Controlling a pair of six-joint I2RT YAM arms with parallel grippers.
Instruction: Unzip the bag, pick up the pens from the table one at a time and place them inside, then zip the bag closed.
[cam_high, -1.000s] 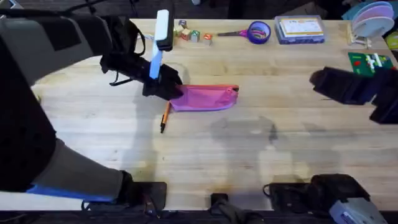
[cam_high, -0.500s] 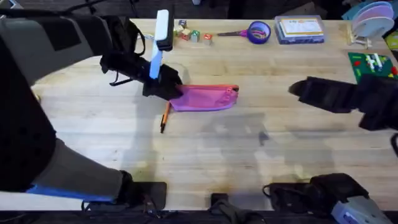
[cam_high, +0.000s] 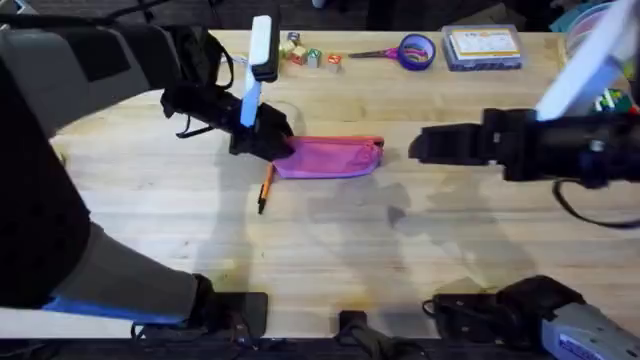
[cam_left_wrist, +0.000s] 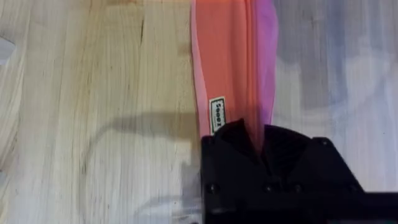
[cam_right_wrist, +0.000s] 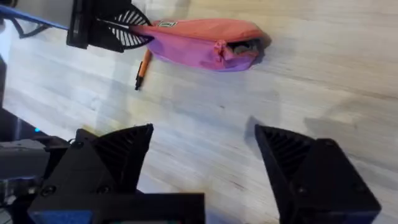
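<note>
The left pincer (cam_left_wrist: 258, 146) is clamped on the near end of the pink bag (cam_left_wrist: 233, 68); the bag runs straight away from it across the pale wooden counter (cam_left_wrist: 93, 112); a small white label (cam_left_wrist: 217, 114) sits just beside the black fingers.

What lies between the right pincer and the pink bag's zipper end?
Only bare table: in the overhead view, nothing sits between the open right pincer and the bag. The right wrist view shows the same.
</note>
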